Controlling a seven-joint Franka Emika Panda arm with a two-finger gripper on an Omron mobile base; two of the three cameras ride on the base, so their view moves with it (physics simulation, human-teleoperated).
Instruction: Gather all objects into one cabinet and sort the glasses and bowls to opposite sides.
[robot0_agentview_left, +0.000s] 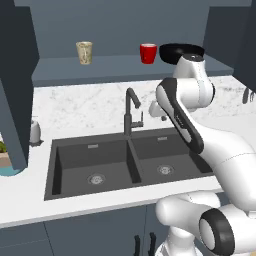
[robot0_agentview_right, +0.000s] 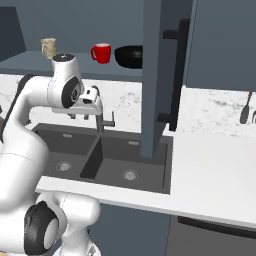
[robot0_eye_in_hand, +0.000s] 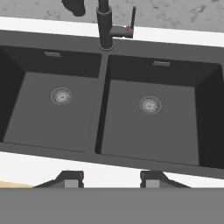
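On the cabinet's grey-blue shelf (robot0_agentview_left: 115, 70) a pale speckled glass (robot0_agentview_left: 84, 52) stands at the left. A red mug (robot0_agentview_left: 148, 53) stands further right, close beside the wide black bowl (robot0_agentview_left: 181, 52). The same red mug (robot0_agentview_right: 101, 53), bowl (robot0_agentview_right: 129, 56) and speckled glass (robot0_agentview_right: 48, 47) show from the other side. My gripper (robot0_agentview_right: 80, 116) hangs over the sink, well below and in front of the shelf, pointing down. In the hand view the gripper (robot0_eye_in_hand: 111, 178) is open, with nothing between its fingertips (robot0_eye_in_hand: 70, 178).
A dark double sink (robot0_eye_in_hand: 148, 109) with a black faucet (robot0_agentview_left: 131, 112) lies under the hand. The open cabinet door (robot0_agentview_right: 152, 75) with its black bar handle (robot0_agentview_right: 175, 75) juts out over the counter. A white soap dispenser (robot0_agentview_left: 35, 131) and a plant (robot0_agentview_left: 3, 152) sit at the left.
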